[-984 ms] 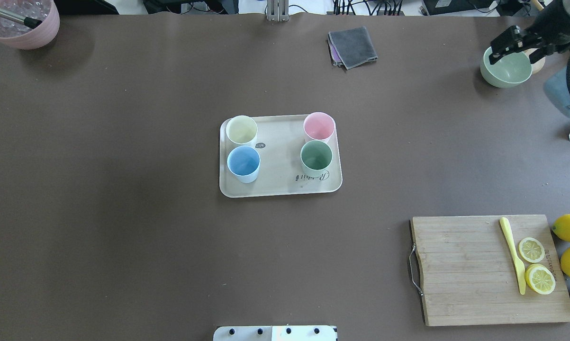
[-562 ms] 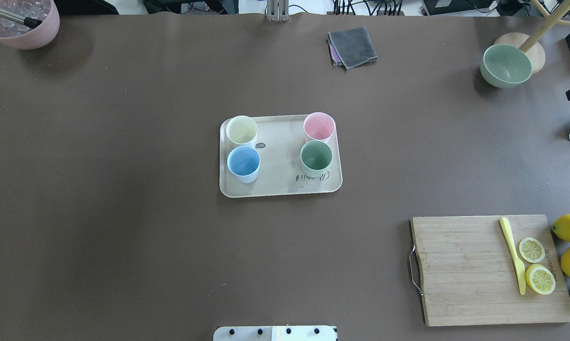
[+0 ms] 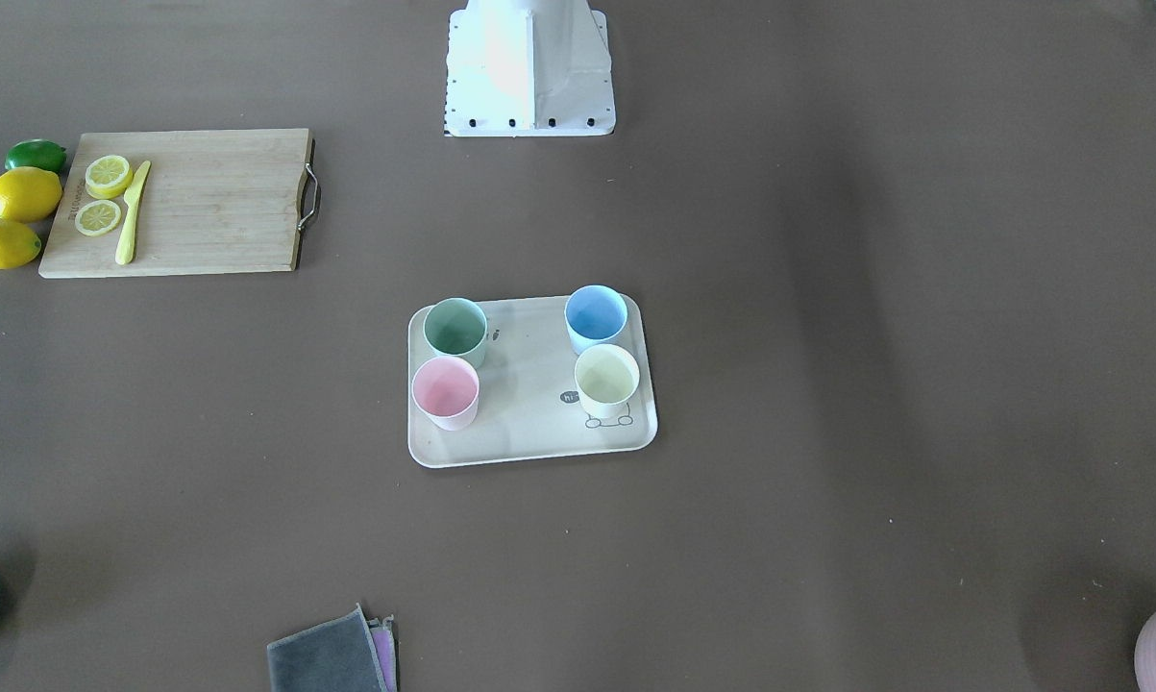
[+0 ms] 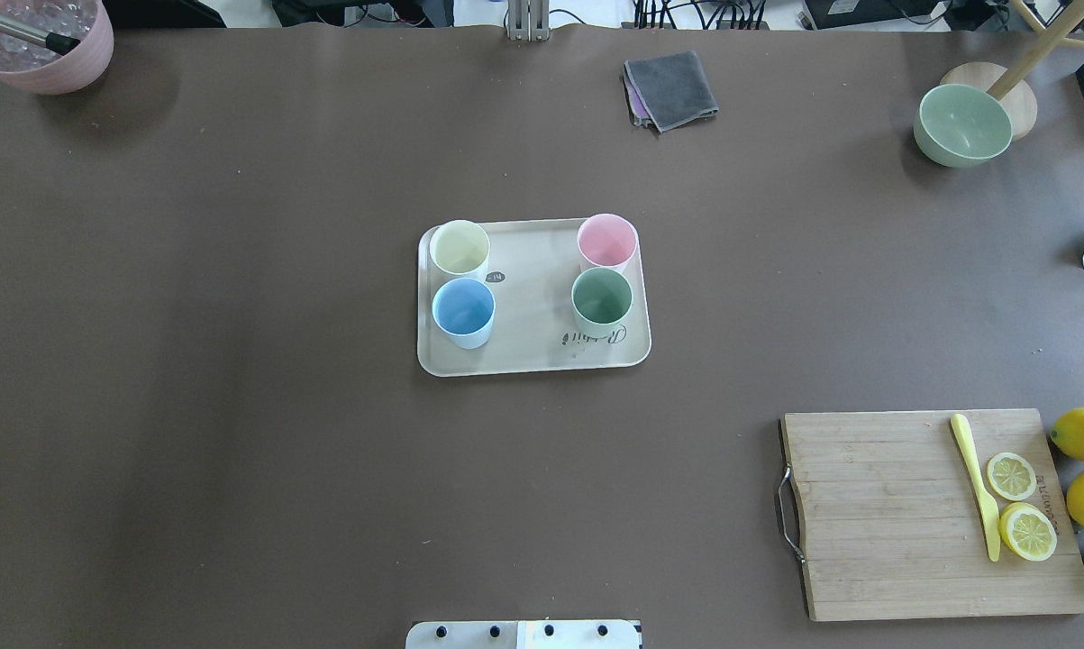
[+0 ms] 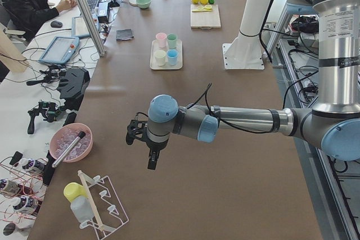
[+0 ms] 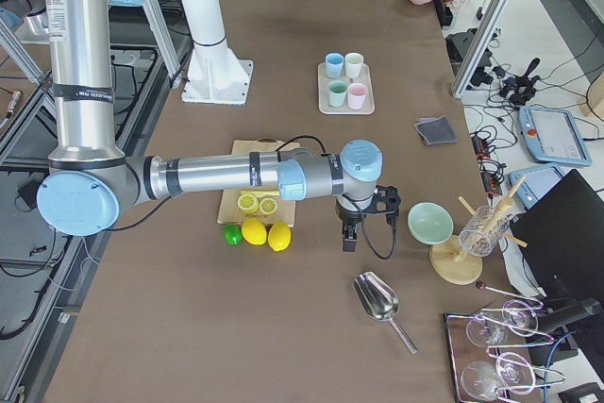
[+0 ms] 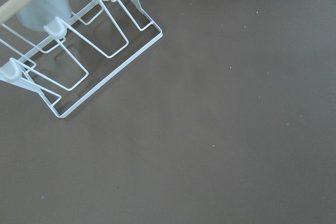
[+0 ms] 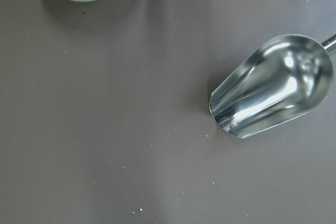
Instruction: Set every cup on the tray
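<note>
Shows tray [image 4: 532,356] at the middle of the table [image 4: 235,433], long axis running across the robot's front from its left to its right, with four cups upright inside the rim. Pairs cream cup [image 4: 460,247] with blue cup [image 4: 463,311] just beside it at the tray's left end, and pink cup [image 4: 606,242] with green cup [image 4: 602,299] at the right end. Finds two cups off the tray, on the rack, so judges the task not done, with both left to carry. Sets left gripper [image 5: 152,160] well apart from the tray, out over the table's left end near rack [image 7: 79,61], pointing down at bare table. Sets right gripper [image 6: 347,238] about as far out at the right end, near bowl [image 6: 429,222] and scoop [image 6: 376,297]. Puts the tray inward, toward the table's centre, from each gripper, with neither arm plainly nearer. Finds both grippers wide open, with nothing gripped. Differs from one second earlier thus: right gripper then above the bowl in the overhead view, since gone past that view's right edge; a dark part at the left edge likewise gone; tray and cups unmoved.
</note>
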You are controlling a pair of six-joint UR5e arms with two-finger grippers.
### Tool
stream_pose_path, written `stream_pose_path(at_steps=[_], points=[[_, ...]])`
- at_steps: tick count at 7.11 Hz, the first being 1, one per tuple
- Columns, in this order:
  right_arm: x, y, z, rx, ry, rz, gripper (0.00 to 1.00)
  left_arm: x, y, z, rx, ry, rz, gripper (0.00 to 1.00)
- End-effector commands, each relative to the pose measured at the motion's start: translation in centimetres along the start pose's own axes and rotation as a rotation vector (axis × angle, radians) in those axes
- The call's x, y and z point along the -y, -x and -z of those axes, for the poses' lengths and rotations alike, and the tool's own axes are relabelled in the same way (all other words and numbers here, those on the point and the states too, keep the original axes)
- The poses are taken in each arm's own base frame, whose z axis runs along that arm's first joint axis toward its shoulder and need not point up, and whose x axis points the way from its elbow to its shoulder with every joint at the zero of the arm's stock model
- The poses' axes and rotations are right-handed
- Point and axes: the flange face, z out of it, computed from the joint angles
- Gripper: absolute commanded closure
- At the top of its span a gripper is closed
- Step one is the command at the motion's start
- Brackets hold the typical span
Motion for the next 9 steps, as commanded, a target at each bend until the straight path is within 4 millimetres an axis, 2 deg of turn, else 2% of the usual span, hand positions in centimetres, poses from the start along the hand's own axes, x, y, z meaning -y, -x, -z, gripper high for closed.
stream_pose_path(at_steps=[1,9], points=[[-0.57,-2.46,1.63,-0.005,-0.026,-0.054,0.00,0.05,-0.07,0.04,0.003,-0.002,0.004,0.02],[-0.90,-2.78,1.72,-0.007,-0.027,-0.059,0.00,0.70,-0.21,0.01,0.010,-0.005,0.003,0.02]])
